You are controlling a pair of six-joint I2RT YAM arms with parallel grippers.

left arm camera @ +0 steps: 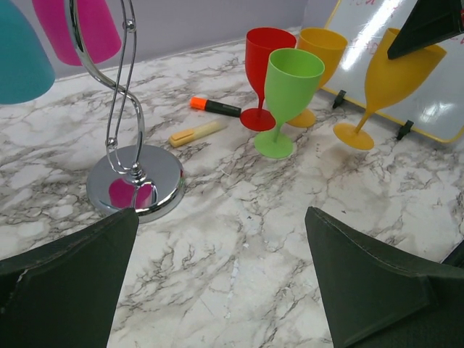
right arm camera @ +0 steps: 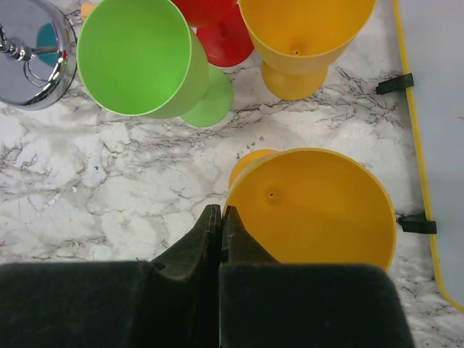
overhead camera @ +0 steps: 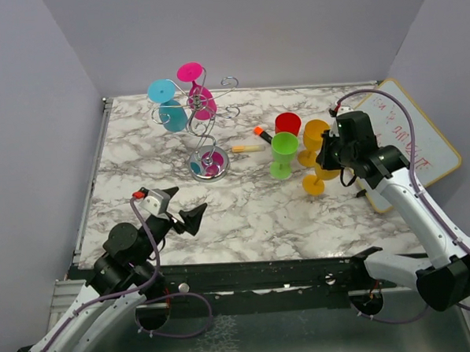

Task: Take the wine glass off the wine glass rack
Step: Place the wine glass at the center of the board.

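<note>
The chrome wine glass rack [overhead camera: 208,138] stands at the back left of the marble table, with a cyan glass [overhead camera: 166,101] and a magenta glass [overhead camera: 195,87] hanging upside down from its scroll arms. Its round base shows in the left wrist view [left arm camera: 138,185] and the right wrist view [right arm camera: 32,58]. My left gripper [overhead camera: 181,206] is open and empty, well above the table in front of the rack base [left arm camera: 221,212]. My right gripper [overhead camera: 326,157] is shut on the rim of a tilted yellow wine glass [right arm camera: 319,210], whose foot is at the table [left arm camera: 353,135].
A green glass [overhead camera: 283,154], a red glass [overhead camera: 287,124] and a second yellow glass [overhead camera: 313,136] stand upright at centre right. An orange marker [overhead camera: 262,133] and a yellow marker [overhead camera: 245,149] lie near the rack. A whiteboard [overhead camera: 422,135] leans at the right edge.
</note>
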